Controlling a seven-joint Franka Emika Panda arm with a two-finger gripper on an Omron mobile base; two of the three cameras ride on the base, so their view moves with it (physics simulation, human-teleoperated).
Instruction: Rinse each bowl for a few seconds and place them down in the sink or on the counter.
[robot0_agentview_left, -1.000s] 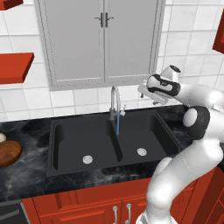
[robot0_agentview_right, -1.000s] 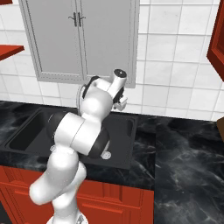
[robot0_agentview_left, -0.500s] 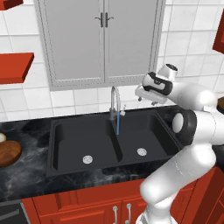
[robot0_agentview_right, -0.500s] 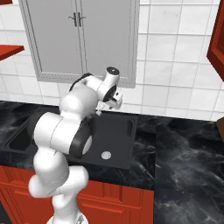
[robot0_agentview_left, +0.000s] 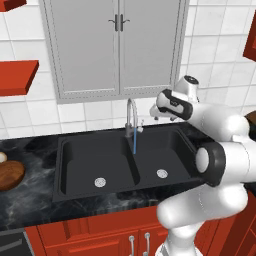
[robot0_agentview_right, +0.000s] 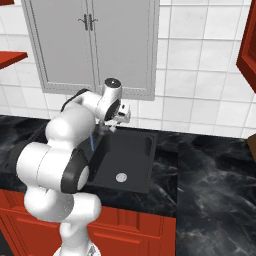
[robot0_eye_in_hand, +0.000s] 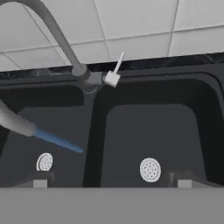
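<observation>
Water running (robot0_agentview_left: 134, 145), jaws (robot0_agentview_left: 156, 113) wide and empty above sink (robot0_agentview_left: 75, 165).
Brown bowl (robot0_agentview_left: 10, 175) far left on table (robot0_agentview_left: 30, 210), well apart; long reach over, likely to clip tap (robot0_agentview_left: 131, 112) or nudge bowl off edge.

Flat, even rendered light, bright on tiles above the sink (robot0_agentview_left: 120, 165); no glare, faint soft shadows inside its basins. Base views sharp; hand view slightly soft.
</observation>
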